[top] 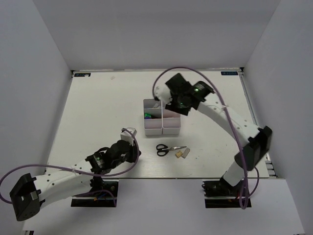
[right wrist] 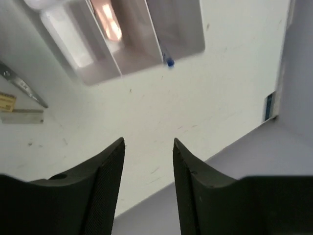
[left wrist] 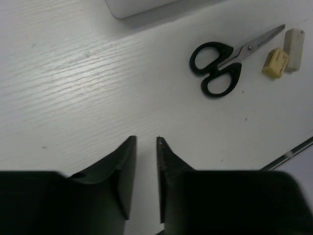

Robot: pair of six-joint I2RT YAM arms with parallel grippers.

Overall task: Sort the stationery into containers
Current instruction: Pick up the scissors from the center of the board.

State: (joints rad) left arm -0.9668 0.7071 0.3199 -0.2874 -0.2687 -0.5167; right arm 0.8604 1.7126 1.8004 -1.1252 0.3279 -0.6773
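The containers [top: 162, 118] are a block of white bins at mid-table; one left bin holds a green-capped marker [top: 148, 116]. Black-handled scissors [top: 168, 149] lie just in front, with a tan eraser [top: 179, 154] and a grey eraser [top: 185, 152] beside them. My left gripper [top: 131, 133] is low over the table left of the scissors [left wrist: 217, 63], its jaws slightly apart and empty [left wrist: 146, 142]. My right gripper [top: 165, 98] hovers above the block's far side, open and empty [right wrist: 148, 143]. In the right wrist view the bins [right wrist: 122, 44] show a pinkish piece [right wrist: 108, 22] and a blue pen tip [right wrist: 169, 61].
White walls enclose the table on three sides. The table's near edge [left wrist: 288, 154] runs close in front of the erasers [left wrist: 275, 63]. A purple cable [top: 195, 71] loops above the right arm.
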